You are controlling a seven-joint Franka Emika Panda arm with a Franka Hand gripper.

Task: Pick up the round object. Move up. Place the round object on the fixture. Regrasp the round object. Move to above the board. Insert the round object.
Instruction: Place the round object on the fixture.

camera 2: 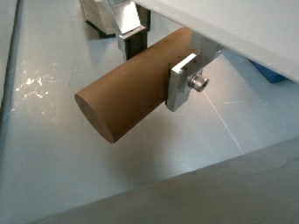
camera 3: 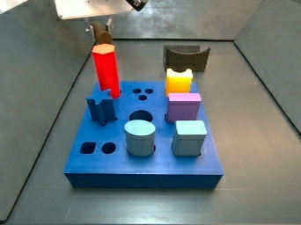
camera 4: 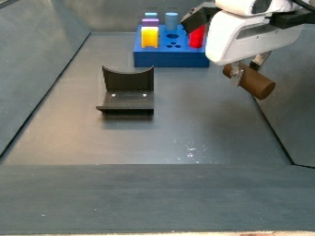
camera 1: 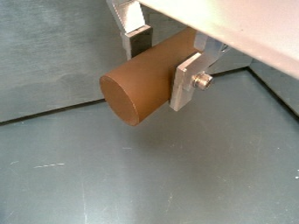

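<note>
Jaws (camera 1: 163, 54) grip the round object (camera 1: 142, 86) across its body, silver fingers (camera 1: 186, 81) clamped on either side, so the brown peg lies sideways and juts out past the pads. In a side view the jaws (camera 4: 250, 69) hang clear above the bare counter (camera 4: 185, 129), peg lifted, judged the move-up step. Below and well apart from the jaws stands the fixture (camera 4: 125, 92), its notch ready to cradle the peg for regrasping. Farthest off sits the board (camera 4: 170, 51), with the red hexagonal peg (camera 3: 105, 68) upright.
</note>
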